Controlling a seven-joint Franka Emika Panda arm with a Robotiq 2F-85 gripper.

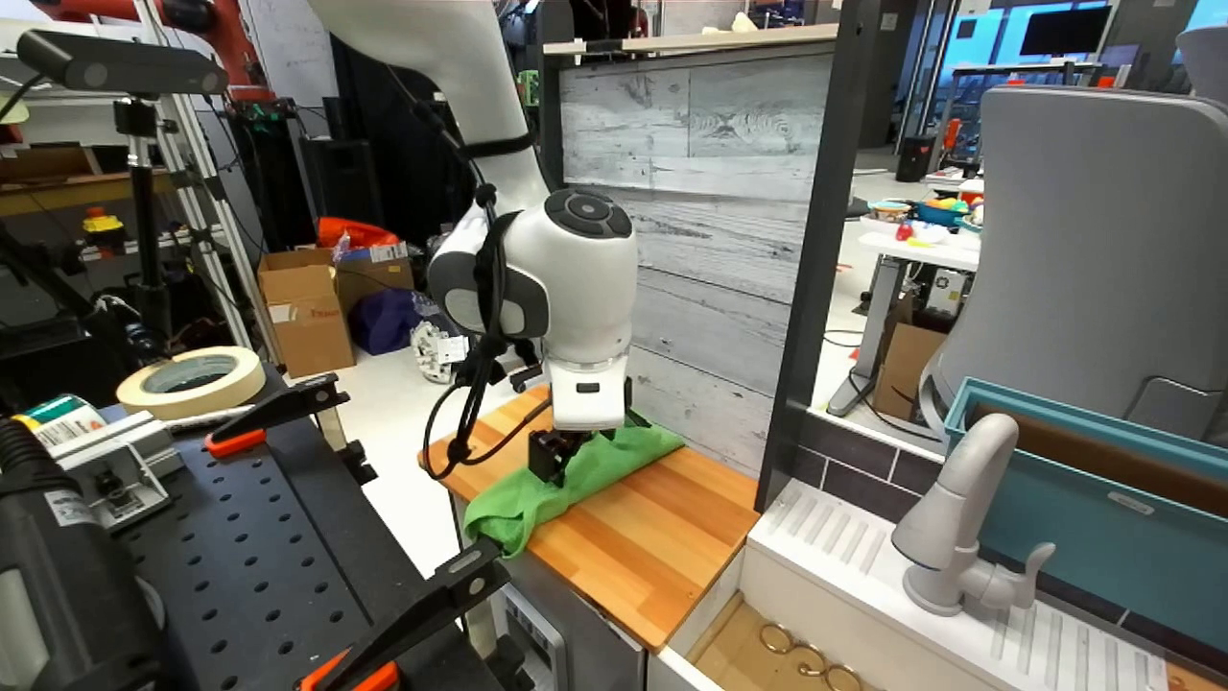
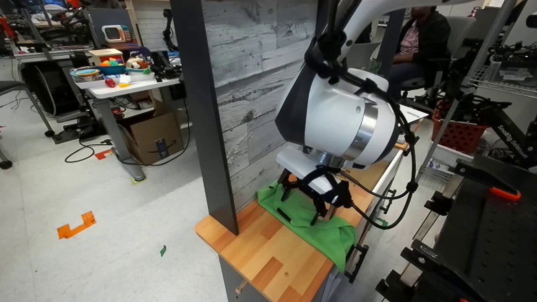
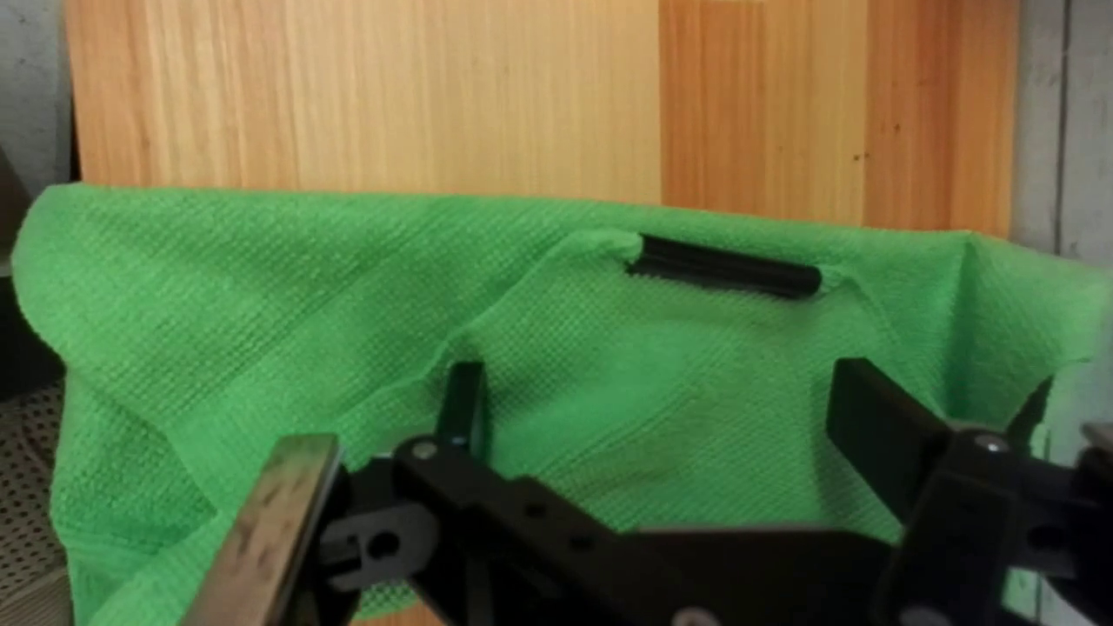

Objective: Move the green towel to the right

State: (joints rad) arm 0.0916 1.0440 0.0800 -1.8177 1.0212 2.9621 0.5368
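Gripper (image 3: 668, 387) pointing down at the green towel (image 3: 287, 287), its fingers (image 3: 876, 426) spread apart; whether they touch the fabric is unclear. The towel lies rumpled across a wooden countertop (image 2: 260, 239) beside a grey plank panel (image 1: 710, 240), one end hanging over the edge, a black bar (image 3: 730, 267) showing on top.

In an exterior view, green cloth towel (image 1: 614, 463) crosses brown rectangular wooden desk (image 1: 643, 537) from back edge past front edge, grey wood-plank panel (image 1: 715, 326) along back edge, white ribbed sink unit (image 1: 837, 537) at right edge, black perforated bench (image 1: 297, 557) off front edge.
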